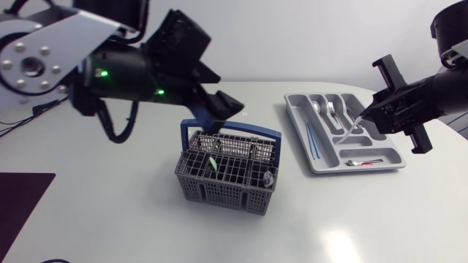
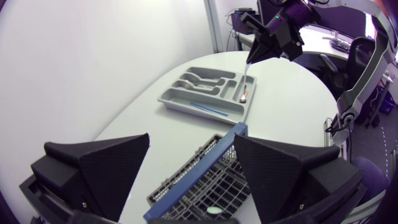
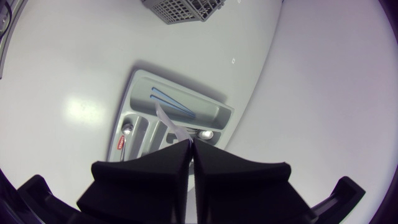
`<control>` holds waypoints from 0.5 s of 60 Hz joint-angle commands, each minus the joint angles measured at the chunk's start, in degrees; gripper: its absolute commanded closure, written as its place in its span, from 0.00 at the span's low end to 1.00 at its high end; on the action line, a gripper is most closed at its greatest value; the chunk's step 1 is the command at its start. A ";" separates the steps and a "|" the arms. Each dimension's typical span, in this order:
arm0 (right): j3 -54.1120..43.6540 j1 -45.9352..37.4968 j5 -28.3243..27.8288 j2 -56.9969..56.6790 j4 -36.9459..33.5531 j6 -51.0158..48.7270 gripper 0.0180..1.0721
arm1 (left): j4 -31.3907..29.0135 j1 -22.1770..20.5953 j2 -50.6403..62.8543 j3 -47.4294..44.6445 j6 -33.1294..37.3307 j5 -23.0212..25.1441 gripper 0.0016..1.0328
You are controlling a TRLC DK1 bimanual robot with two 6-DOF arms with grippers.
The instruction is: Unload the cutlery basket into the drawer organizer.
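While left gripper (image 2: 191,137) gapes over grey blue-handled basket (image 1: 219,191) | right gripper (image 3: 190,144) pinches pale utensil (image 3: 166,121) above organizer (image 3: 140,93)

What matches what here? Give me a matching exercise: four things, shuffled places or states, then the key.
Things
1. left hand
2. right hand
3. blue sticks
4. cutlery basket

Places or states
A. lying in the long compartment of the organizer
B. shut on a white utensil, above the organizer
C. open, over the blue handle
D. standing on the table beside the organizer, some cutlery inside

Pairs: 1-C, 2-B, 3-A, 4-D
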 commanded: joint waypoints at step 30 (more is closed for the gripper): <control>14.42 2.09 -16.71 -2.73 -12.70 21.26 0.95 | 3.07 -4.45 20.02 16.20 8.83 16.94 0.05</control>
